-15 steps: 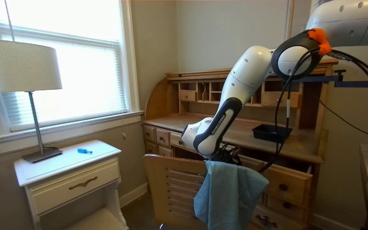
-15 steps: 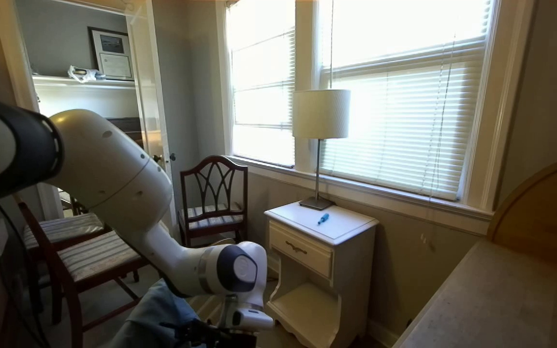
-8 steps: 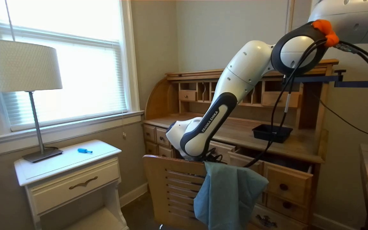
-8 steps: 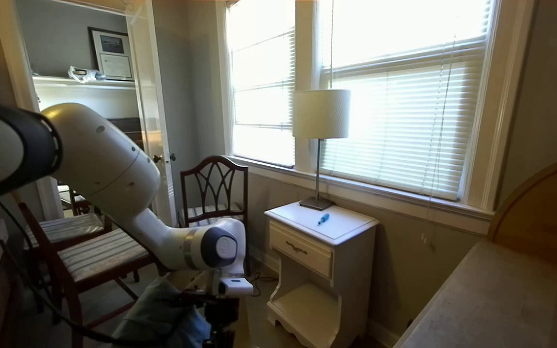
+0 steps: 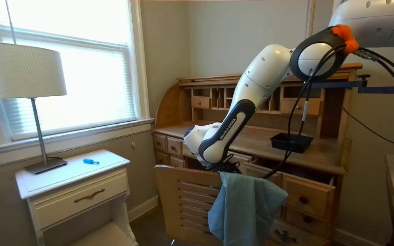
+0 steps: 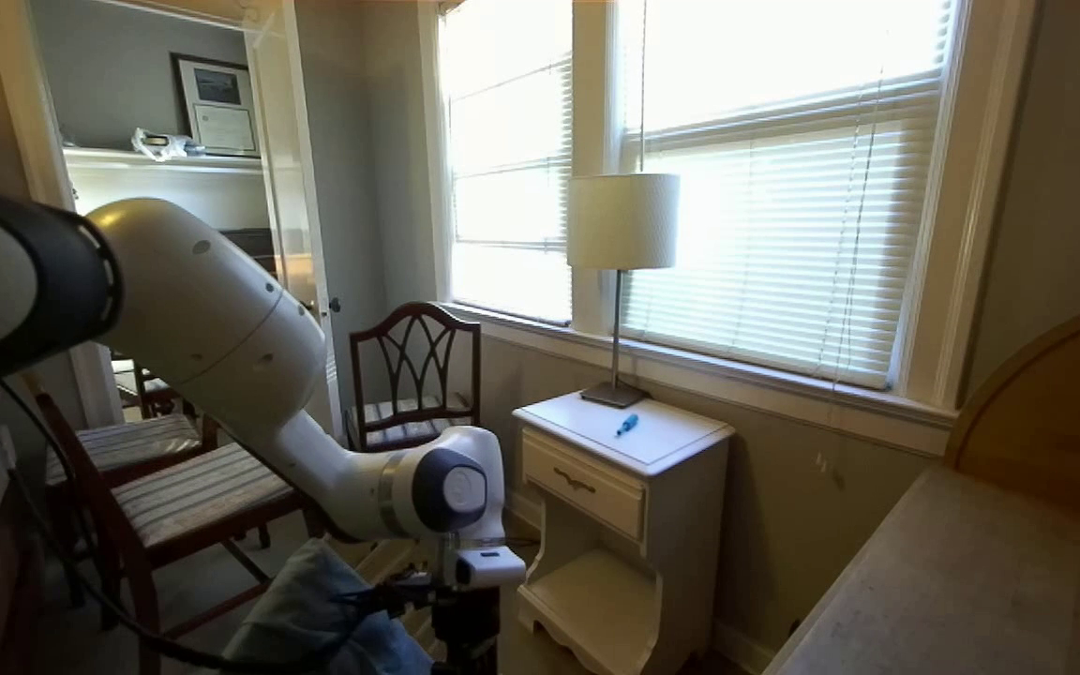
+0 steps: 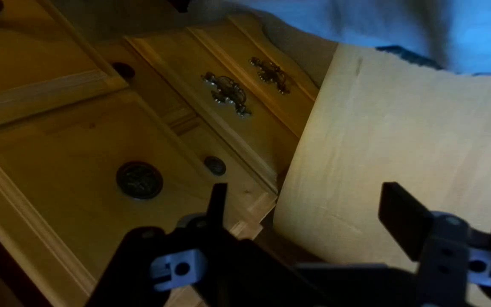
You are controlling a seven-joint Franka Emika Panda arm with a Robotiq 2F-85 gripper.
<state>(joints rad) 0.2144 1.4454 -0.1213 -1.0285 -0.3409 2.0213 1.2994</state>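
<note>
In the wrist view my gripper stands open, its black fingers wide apart with nothing between them. Past the left finger lie a wooden drawer front with a round dark knob and a smaller knob. Behind the gap and the right finger spreads a pale chair panel. A blue cloth crosses the top right there, apart from the fingers. In an exterior view the cloth hangs over the wooden chair back, which partly hides the gripper.
A roll-top desk bears a black tray; its right drawer is pulled out. A white nightstand holds a lamp and a blue tool. Dark wooden chairs stand beyond the arm.
The arm swung left and slightly up in both exterior views, then drifted partly back right. The gripper's jaws have opened. Cloth and chair stay nearly where they were.
</note>
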